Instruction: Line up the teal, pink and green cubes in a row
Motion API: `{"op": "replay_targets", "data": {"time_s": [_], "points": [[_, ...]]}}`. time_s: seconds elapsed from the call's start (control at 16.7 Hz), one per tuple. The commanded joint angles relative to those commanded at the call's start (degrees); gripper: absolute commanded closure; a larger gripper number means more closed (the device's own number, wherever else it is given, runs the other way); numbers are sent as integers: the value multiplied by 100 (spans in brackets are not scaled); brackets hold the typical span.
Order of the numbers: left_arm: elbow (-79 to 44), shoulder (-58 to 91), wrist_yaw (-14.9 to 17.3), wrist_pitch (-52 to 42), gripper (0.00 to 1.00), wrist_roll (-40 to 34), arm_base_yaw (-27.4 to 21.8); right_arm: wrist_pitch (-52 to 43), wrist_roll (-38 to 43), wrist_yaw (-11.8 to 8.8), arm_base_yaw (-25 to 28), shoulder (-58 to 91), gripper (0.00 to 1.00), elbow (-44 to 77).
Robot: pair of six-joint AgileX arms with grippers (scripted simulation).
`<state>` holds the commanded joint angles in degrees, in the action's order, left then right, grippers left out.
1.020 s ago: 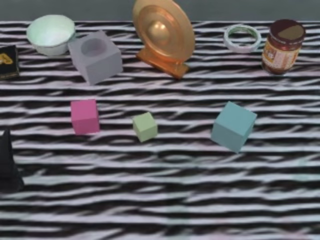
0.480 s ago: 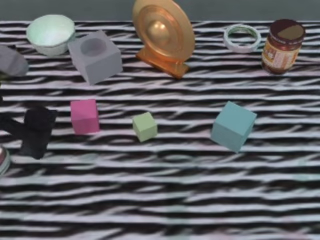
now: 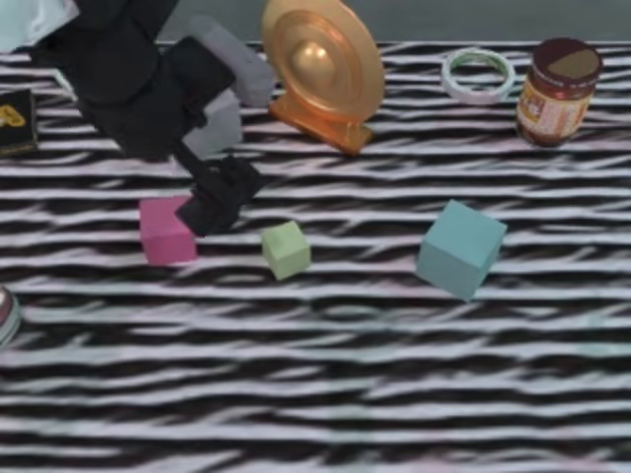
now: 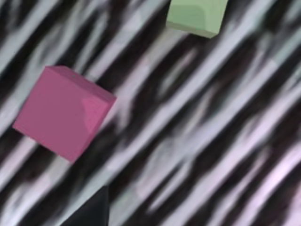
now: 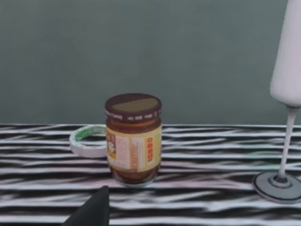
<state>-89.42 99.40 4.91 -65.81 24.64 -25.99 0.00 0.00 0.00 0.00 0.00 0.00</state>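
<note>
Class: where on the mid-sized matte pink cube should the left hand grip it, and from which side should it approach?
Come straight down onto the matte pink cube and pinch two opposite vertical faces. It sits flat and nothing touches it. The left hand hovers beside it.

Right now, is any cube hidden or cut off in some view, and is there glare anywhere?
Top view: the left pincer covers a corner of the pink cube; the green cube and teal cube show whole; a highlight sits on the gold disc; the right arm is unseen. Left wrist view: the frame edge cuts the green cube. Right wrist view: no cubes.
</note>
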Motion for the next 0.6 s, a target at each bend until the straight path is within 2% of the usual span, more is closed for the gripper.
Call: {"op": "replay_targets", "data": {"time_s": [0.3,0.6], "points": [[-1637,2022,-167,-704,0,497,-349,0,0,0,0,0,0,0],[-2721,3288,-387,-846,0,784,-483,0,0,0,0,0,0,0]]}}
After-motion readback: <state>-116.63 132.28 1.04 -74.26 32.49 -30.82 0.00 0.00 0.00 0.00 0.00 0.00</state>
